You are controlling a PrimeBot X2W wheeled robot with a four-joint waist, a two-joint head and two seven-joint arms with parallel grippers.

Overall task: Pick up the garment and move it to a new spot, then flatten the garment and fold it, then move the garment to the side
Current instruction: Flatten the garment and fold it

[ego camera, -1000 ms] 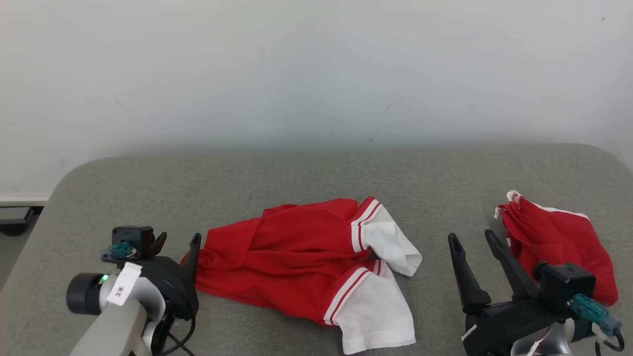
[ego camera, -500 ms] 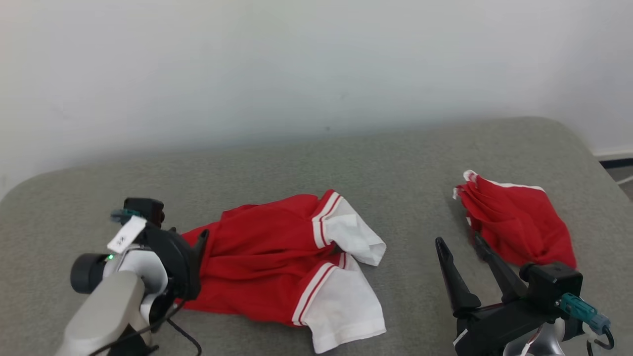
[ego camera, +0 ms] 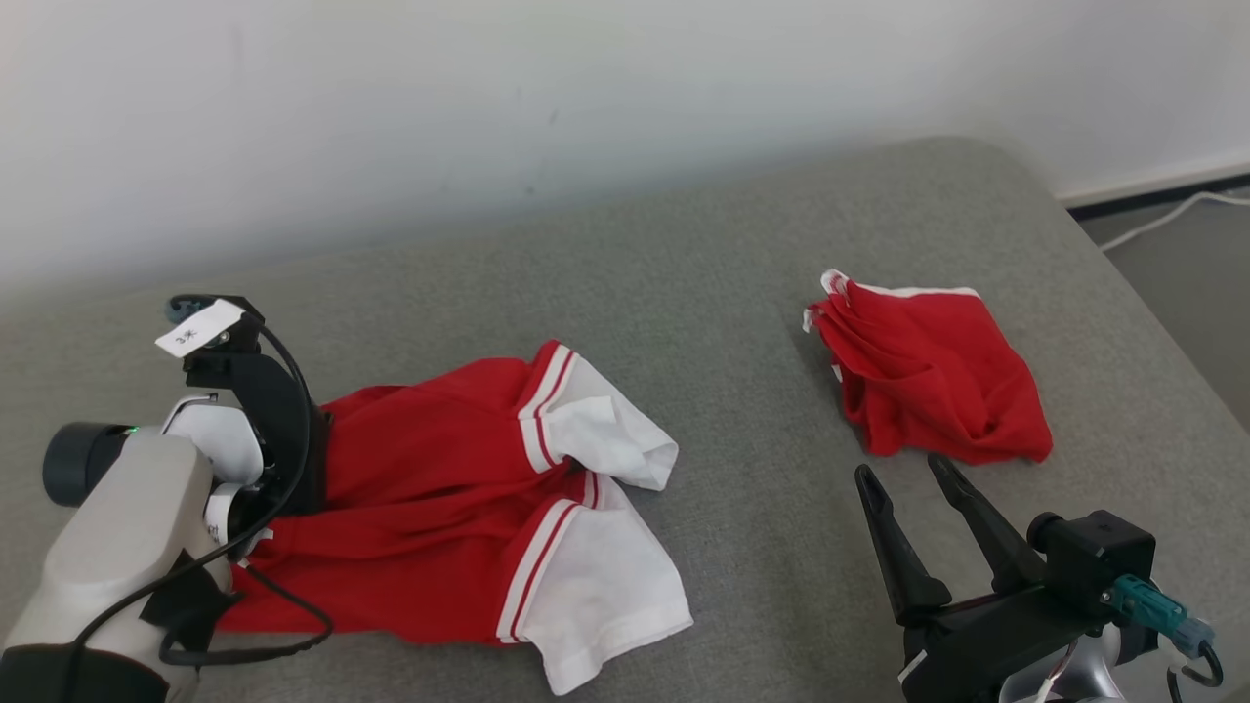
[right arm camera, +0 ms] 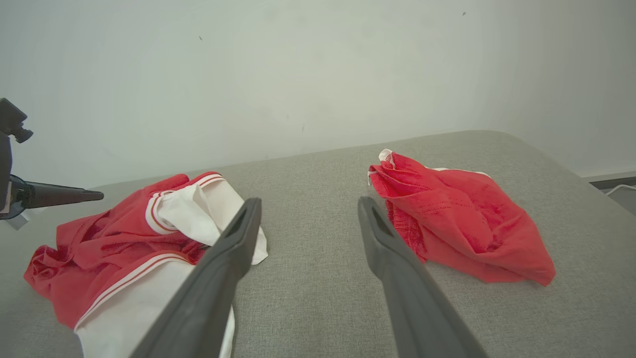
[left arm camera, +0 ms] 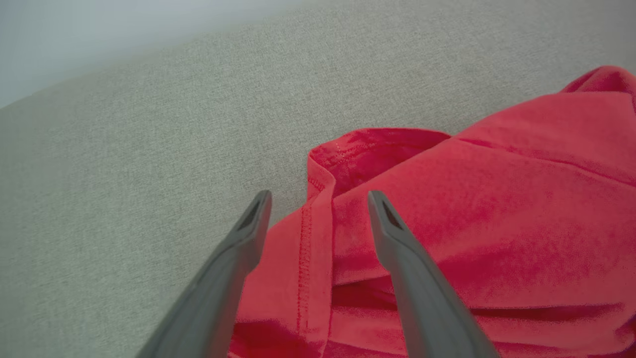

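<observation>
In the head view the left forearm (ego camera: 117,527) covers the left end of the red-and-white garment (ego camera: 439,488) and hides the fingers of the left gripper (left arm camera: 319,196). The writing on the wrist label (ego camera: 193,327) is too small to read. The left wrist view cuts the garment off at its right and bottom edges, and the fingertips are above the cloth, not touching it. The body of the right gripper (ego camera: 903,471) runs off the bottom edge.

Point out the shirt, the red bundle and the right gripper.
shirt (ego camera: 420,469): head view, on its red body.
red bundle (ego camera: 928,376): head view, middle of the heap.
right gripper (ego camera: 900,468): head view, midway between its fingertips.
</observation>
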